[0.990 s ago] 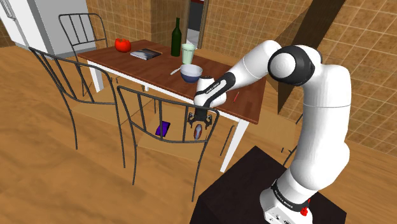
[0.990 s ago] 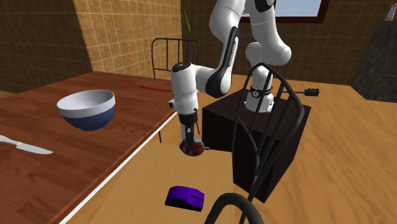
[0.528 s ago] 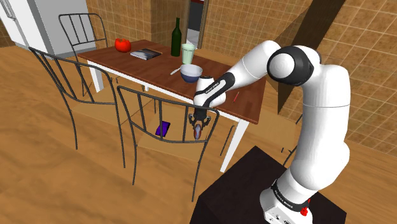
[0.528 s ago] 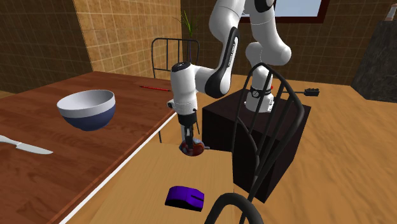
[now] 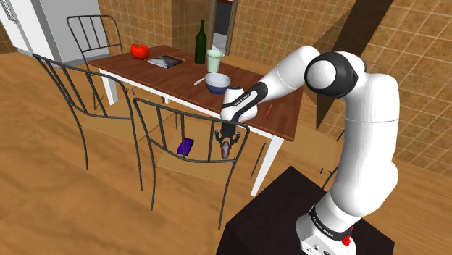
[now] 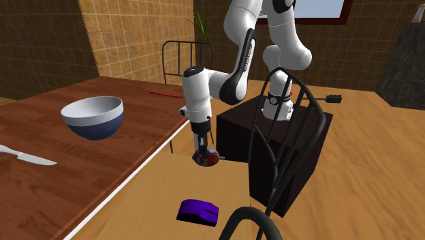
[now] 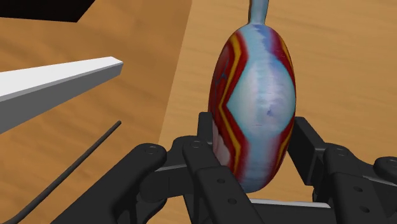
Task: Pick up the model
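The model (image 7: 254,108) is an oval body, light blue with red and yellow stripes and a thin stem at its far end. It rests on the wooden seat of a wire-backed chair (image 5: 203,163) beside the table. My gripper (image 7: 254,167) reaches straight down onto it, and the black fingers (image 7: 210,156) clasp its sides. From the shoulder view the gripper (image 5: 227,138) hangs just behind the chair's top rail, with the model (image 5: 227,150) under it. Across the table, the gripper (image 6: 202,144) stands over the model (image 6: 206,159) on the seat.
A purple object (image 6: 198,211) lies on the same seat, nearer the chair's back. The chair's black wire back (image 6: 272,157) curves close by. The brown table (image 5: 282,123) holds a blue-and-white bowl (image 5: 217,82), knife, red pen, cup, green bottle, book and red object.
The fingers stood apart around the model a second ago and have since shut on it. The arm and the model have stayed in place.
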